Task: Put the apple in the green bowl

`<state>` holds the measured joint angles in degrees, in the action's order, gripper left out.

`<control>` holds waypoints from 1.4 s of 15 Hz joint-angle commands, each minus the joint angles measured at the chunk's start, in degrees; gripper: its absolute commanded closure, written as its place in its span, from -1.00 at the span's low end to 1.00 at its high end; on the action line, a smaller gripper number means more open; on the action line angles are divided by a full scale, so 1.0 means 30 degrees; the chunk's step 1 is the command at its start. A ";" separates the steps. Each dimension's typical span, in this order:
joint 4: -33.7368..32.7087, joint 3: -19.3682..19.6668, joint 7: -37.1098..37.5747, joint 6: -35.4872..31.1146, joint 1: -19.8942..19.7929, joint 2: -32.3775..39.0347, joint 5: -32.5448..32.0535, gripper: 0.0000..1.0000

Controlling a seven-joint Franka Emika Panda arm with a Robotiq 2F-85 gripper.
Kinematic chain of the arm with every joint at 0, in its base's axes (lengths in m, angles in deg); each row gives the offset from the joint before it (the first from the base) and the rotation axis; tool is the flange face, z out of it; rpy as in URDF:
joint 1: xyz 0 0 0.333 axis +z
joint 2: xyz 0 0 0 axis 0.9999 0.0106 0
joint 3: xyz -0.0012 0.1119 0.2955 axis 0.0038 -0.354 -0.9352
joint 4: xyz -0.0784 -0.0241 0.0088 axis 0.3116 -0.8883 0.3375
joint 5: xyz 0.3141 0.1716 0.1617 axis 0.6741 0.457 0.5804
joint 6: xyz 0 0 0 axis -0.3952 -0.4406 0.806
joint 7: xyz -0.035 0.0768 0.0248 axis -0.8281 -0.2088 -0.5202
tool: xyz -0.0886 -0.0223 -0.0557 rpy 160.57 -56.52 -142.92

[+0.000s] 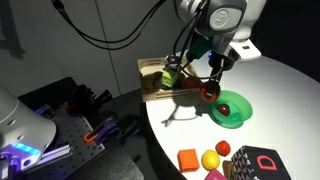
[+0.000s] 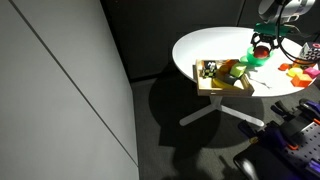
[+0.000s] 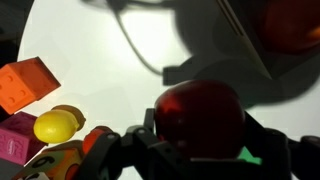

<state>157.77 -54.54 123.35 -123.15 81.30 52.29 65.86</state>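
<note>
Our pincer [image 1: 210,89] clamps the apple [image 3: 198,112] just above the green bowl [image 1: 240,116]; next, we reckon, centre it, lower and let go.

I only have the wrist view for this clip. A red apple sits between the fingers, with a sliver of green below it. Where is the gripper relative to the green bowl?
Observer: In an exterior view the gripper holds the apple over the edge of the green bowl, on the side facing a wooden tray, not over the middle.
Operator: What tray?
Observer: It holds toy fruit and stands on the round white table, right beside the bowl.
Operator: And the orange block at my left?
Observer: It lies near the table's edge, close to a black box with a red letter.
</note>
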 commanded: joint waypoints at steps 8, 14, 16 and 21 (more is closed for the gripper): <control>-0.1841 0.0677 0.1205 0.0998 -0.0388 0.0918 -0.0250 -0.12; -0.3049 0.0967 0.2726 0.0712 -0.0433 0.1957 -0.0277 -0.12; -0.3393 0.1056 0.3201 0.0734 -0.0435 0.2252 -0.0337 -0.12; -0.3617 0.1048 0.3399 0.0756 -0.0549 0.2286 -0.0334 -1.00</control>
<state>148.74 -51.39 132.18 -122.26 80.16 58.88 65.86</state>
